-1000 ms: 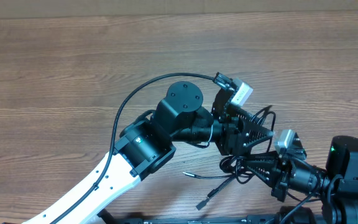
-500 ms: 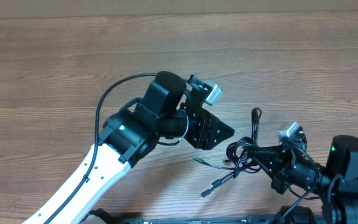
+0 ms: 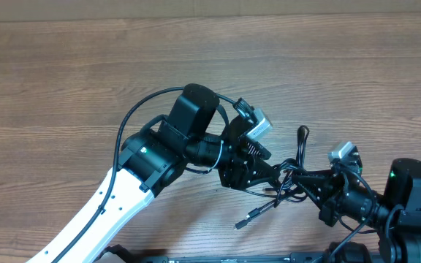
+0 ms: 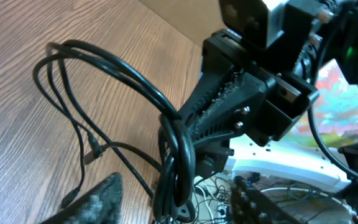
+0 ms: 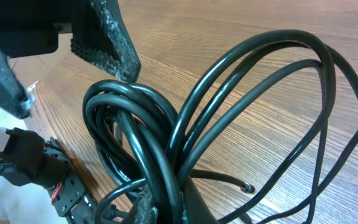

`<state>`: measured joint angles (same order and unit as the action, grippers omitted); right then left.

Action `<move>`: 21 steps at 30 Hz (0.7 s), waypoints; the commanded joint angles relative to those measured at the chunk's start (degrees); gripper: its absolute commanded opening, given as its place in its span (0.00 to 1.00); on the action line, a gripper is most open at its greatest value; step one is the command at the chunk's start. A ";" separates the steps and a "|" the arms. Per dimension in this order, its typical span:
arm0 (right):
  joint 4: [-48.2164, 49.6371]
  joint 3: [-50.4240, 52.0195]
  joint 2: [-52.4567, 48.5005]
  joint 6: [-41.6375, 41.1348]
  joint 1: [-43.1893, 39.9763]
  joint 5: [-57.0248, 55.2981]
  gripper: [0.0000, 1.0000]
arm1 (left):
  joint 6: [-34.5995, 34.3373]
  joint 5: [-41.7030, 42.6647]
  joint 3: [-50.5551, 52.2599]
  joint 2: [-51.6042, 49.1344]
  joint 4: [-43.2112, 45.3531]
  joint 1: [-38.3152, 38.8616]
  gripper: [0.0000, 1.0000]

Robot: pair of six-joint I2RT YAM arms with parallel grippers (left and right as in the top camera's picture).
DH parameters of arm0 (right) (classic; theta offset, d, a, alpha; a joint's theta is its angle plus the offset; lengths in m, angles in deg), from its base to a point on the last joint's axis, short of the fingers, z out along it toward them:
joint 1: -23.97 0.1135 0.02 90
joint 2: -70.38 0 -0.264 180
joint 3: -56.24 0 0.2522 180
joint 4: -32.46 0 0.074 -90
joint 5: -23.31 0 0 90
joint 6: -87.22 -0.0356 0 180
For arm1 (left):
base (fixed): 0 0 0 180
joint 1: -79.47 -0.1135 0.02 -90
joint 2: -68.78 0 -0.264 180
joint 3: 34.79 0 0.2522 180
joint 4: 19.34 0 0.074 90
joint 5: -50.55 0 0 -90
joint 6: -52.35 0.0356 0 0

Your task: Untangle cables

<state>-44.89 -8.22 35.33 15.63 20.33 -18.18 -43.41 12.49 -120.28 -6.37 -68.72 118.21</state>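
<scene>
at the near right of the tabletop (image 3: pixel 86 88), the cables (image 3: pixel 289 191) sit in one knotted bunch, the right pincer (image 3: pixel 303 178) squeezed tight on them and the left pincer (image 3: pixel 265 174) wide apart around a loop, so the untangling looks barely begun.

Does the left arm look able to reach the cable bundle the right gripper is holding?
Likely yes: the left gripper is open right at the cables, nothing between them, though the right gripper clamping the same bundle crowds it.
</scene>
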 commanded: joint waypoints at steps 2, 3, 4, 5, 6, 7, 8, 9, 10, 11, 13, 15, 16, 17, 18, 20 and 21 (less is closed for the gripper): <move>2.03 -1.03 0.13 -1.31 0.15 3.85 0.04 | 2.64 1.92 -0.74 0.26 0.00 1.31 0.73; 2.23 -1.03 0.13 -1.31 0.15 5.35 0.04 | 2.67 1.44 -0.74 0.26 0.00 1.75 0.75; 2.47 -1.03 0.13 -1.31 0.15 6.19 0.04 | 2.95 1.46 -0.74 0.26 0.04 1.97 0.75; 2.73 -1.03 0.13 -1.33 0.15 7.28 0.04 | 3.04 1.40 -0.74 0.26 0.20 2.21 0.76; 3.13 -1.03 0.13 -1.33 0.15 8.37 0.04 | 3.04 1.44 -0.74 0.26 0.42 2.47 0.75; 3.80 -1.03 0.13 -1.36 0.15 8.66 0.04 | 3.04 1.44 -0.74 0.26 0.59 2.67 0.71; 4.66 -1.03 0.13 -2.03 0.15 8.66 0.04 | 3.06 1.42 -0.74 0.26 0.76 2.78 0.54; 4.74 -1.03 0.13 -2.19 0.15 9.14 0.04 | 3.26 1.42 -0.74 0.26 0.87 2.95 0.36; 4.39 -1.03 0.13 -2.16 0.15 9.46 0.04 | 3.26 1.42 -0.74 0.26 0.94 2.95 0.16; 4.33 -1.03 0.13 -2.16 0.15 9.44 0.12 | 3.26 1.16 -0.74 0.26 1.01 2.95 0.04; 4.07 -1.03 0.13 -2.14 0.15 9.44 0.41 | 3.19 -0.02 -0.74 0.26 0.94 2.95 0.04; 4.26 -1.03 0.13 -2.14 0.15 8.98 0.70 | 2.89 -1.51 -0.74 0.26 0.94 2.95 0.04; 4.33 -1.03 0.13 -2.16 0.15 9.01 0.98 | 2.23 -2.75 -0.74 0.26 0.90 2.93 0.04; 4.13 -1.03 0.13 -2.16 0.15 9.01 1.00 | 1.49 -3.80 -0.74 0.26 0.81 2.91 0.04; 3.69 -1.03 0.13 -2.14 0.15 8.98 1.00 | -0.57 -6.73 -0.74 0.26 0.50 2.91 0.04; 3.43 -1.03 0.13 -2.16 0.15 9.03 1.00 | -8.46 -15.23 -0.74 0.26 -0.44 2.91 0.04; 3.30 -1.03 0.13 -2.16 0.15 9.03 1.00 | -11.45 -17.49 -0.74 0.26 -0.48 2.91 0.04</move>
<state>-41.38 -8.22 35.33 13.69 20.31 -9.89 -45.07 5.06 -120.28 -6.37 -69.00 120.75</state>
